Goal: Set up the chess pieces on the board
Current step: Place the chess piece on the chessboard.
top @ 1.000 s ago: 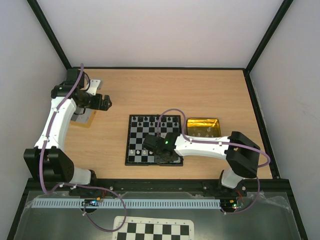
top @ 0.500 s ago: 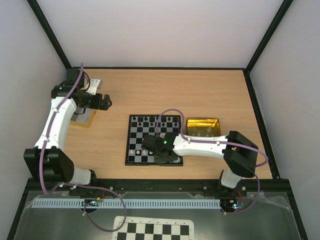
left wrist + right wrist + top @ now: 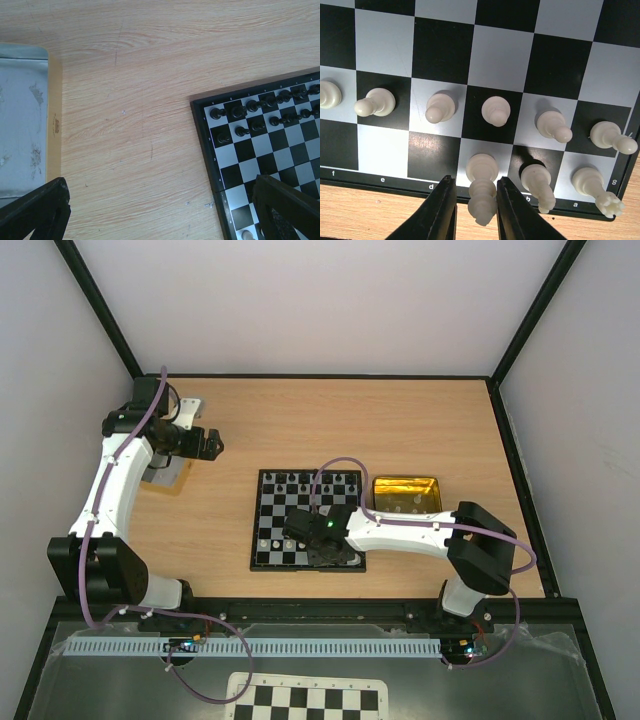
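The board [image 3: 255, 520] lies mid-table, with black chessmen [image 3: 305, 480] on its far rows. In the right wrist view, a tall white chess piece [image 3: 482, 187] stands on a back-row square at the board's near edge [image 3: 380, 172]. My right gripper [image 3: 475, 181] straddles its top, open, with a thin gap on the left side. Two more white pieces [image 3: 538, 182] stand to its right, and a row of white pawns [image 3: 495, 109] stands one rank further in. My left gripper [image 3: 160, 210] hangs wide open over bare wood, left of the board [image 3: 270, 150], holding nothing.
A gold tin tray [image 3: 378, 483] holding a few white pieces sits right of the board. A grey tin lid [image 3: 20, 125] lies at the far left beneath the left arm. A loose checker sheet [image 3: 305, 700] lies below the table's front rail.
My right jaws have parted slightly from the tall white piece, which stays standing on its square. The right arm shifted a touch; the left arm has not moved.
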